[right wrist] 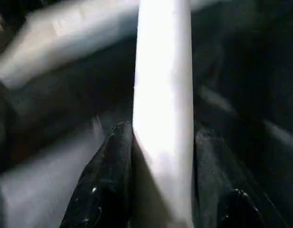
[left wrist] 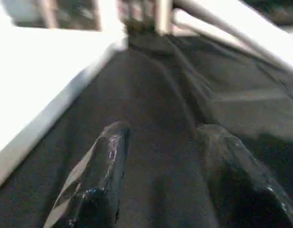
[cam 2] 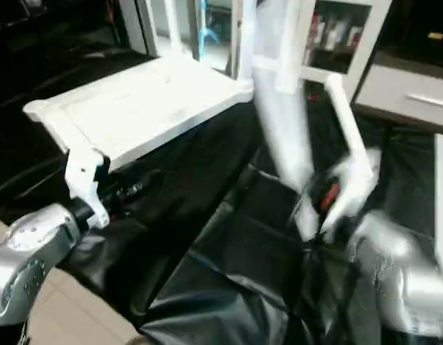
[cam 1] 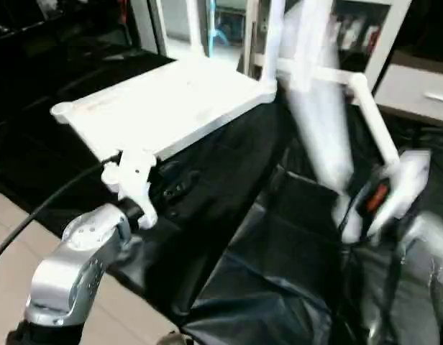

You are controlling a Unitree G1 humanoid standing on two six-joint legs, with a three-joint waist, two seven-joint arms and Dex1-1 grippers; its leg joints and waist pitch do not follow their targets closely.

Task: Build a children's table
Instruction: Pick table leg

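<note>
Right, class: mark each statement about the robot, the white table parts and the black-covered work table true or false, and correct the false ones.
1. The right gripper holds a long white tapered tube leg. True.
2. The left gripper's fingers clamp the white plastic square tabletop. False: they stand apart with nothing between them, over the black cover.
3. The tabletop lies on the black-covered work table. True.
4. The held leg lies flat on the cover. False: it rises steeply above it.

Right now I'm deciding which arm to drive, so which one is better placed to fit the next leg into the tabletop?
Probably the right. The right gripper is shut on a white leg raised near the tabletop. The left gripper is open over the black cover beside the tabletop, holding nothing.
</note>
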